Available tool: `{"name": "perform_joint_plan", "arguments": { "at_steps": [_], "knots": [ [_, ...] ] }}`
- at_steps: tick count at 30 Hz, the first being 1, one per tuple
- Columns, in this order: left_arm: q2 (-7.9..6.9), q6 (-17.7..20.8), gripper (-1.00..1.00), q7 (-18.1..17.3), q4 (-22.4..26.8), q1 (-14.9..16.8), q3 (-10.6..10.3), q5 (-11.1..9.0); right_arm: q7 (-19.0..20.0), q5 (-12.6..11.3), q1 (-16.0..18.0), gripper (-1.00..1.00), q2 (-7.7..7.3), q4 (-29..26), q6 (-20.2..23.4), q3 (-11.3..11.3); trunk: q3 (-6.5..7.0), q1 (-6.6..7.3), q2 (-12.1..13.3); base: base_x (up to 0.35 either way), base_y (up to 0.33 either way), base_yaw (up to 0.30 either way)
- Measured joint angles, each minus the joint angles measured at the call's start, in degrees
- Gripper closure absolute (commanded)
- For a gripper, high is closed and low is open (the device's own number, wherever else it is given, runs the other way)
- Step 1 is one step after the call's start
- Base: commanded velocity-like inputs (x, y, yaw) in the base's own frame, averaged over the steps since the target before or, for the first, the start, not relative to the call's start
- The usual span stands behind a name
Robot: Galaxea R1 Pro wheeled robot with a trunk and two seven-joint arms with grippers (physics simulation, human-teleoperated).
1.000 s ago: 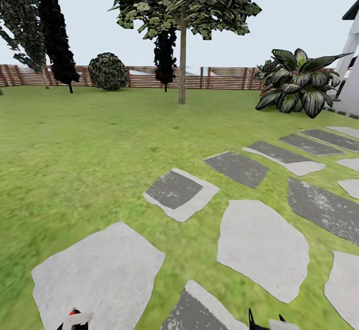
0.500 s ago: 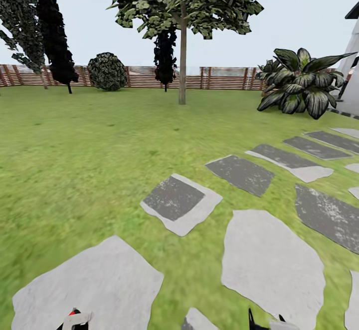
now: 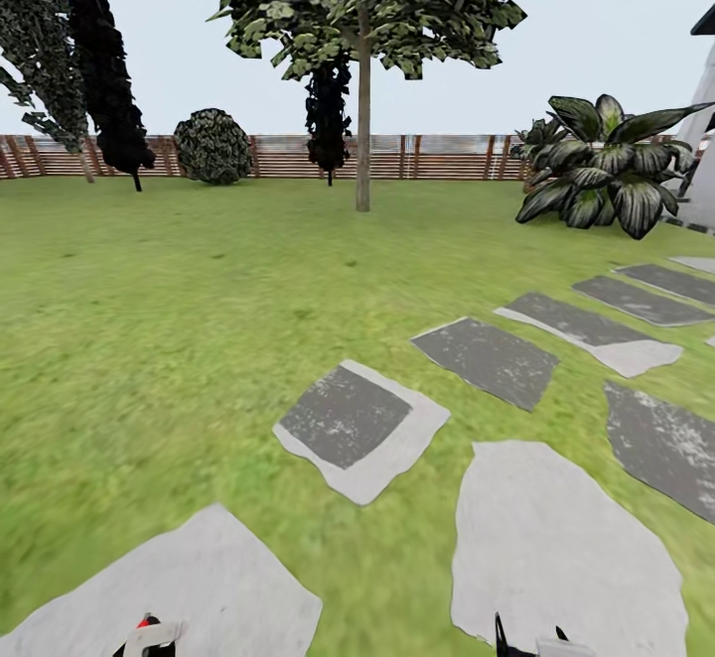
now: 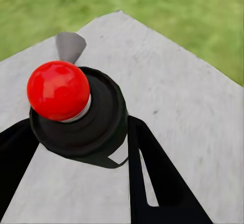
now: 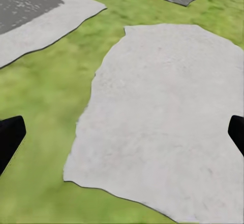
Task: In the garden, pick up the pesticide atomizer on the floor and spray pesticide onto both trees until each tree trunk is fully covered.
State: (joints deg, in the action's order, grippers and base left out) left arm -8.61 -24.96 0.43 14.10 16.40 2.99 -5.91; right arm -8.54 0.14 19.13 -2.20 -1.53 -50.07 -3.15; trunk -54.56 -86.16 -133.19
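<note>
The pesticide atomizer [image 4: 58,89] has a red ball top, a black round body and a light grey nozzle. My left gripper [image 4: 81,142] is shut on it, one black finger on each side, above a pale paving stone. The head view catches the atomizer's [image 3: 151,633] top at the bottom edge. My right gripper [image 5: 122,132] is open and holds nothing; its fingertips [image 3: 500,634] peek in at the bottom right. A leafy tree [image 3: 363,111] with a straight beige-grey trunk stands far ahead on the lawn.
Flat paving stones [image 3: 362,424] lie in the grass ahead and to the right. A wooden fence [image 3: 427,156] closes the lawn at the back, with dark conifers [image 3: 109,71], a round bush [image 3: 213,146] and a big-leafed plant [image 3: 601,166] in front of it.
The whole head view has shifted: the paving stones slid down toward the bottom edge and the far plants grew slightly, so the camera moved forward. Both grippers keep their places in the picture.
</note>
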Motion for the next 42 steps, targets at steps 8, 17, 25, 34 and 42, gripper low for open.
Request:
{"name": "perform_joint_plan", "arguments": {
  "at_steps": [8,17,25,34,42],
  "knots": [
    [0.04,0.0,1.0,0.0,0.0,0.0,-0.01,-0.01,-0.03,0.0,0.0,-1.0,0.0,0.0,-0.02,0.0,0.0,0.0,0.0,0.341,0.0,0.0],
    [0.01,0.0,1.0,0.0,0.0,0.0,0.0,-0.02,0.0,0.0,0.0,-1.0,0.0,0.0,-0.01,0.0,0.0,0.0,0.0,0.341,0.0,0.0],
    [0.1,-0.04,1.0,0.0,0.0,0.0,-0.02,0.0,0.01,0.0,0.0,-1.0,0.0,0.0,-0.01,0.0,0.0,0.0,0.0,0.341,0.0,0.0],
    [0.13,-0.06,1.0,0.0,0.0,0.0,0.0,-0.02,0.0,0.0,0.0,-1.0,0.0,0.0,-0.02,0.0,0.0,0.0,0.0,0.341,0.0,0.0],
    [0.09,0.0,1.0,0.0,0.0,0.0,-0.02,0.02,-0.04,-0.02,0.0,-1.0,0.0,0.0,-0.02,-0.02,0.0,-0.01,0.01,0.341,0.0,0.0]
  ]
}}
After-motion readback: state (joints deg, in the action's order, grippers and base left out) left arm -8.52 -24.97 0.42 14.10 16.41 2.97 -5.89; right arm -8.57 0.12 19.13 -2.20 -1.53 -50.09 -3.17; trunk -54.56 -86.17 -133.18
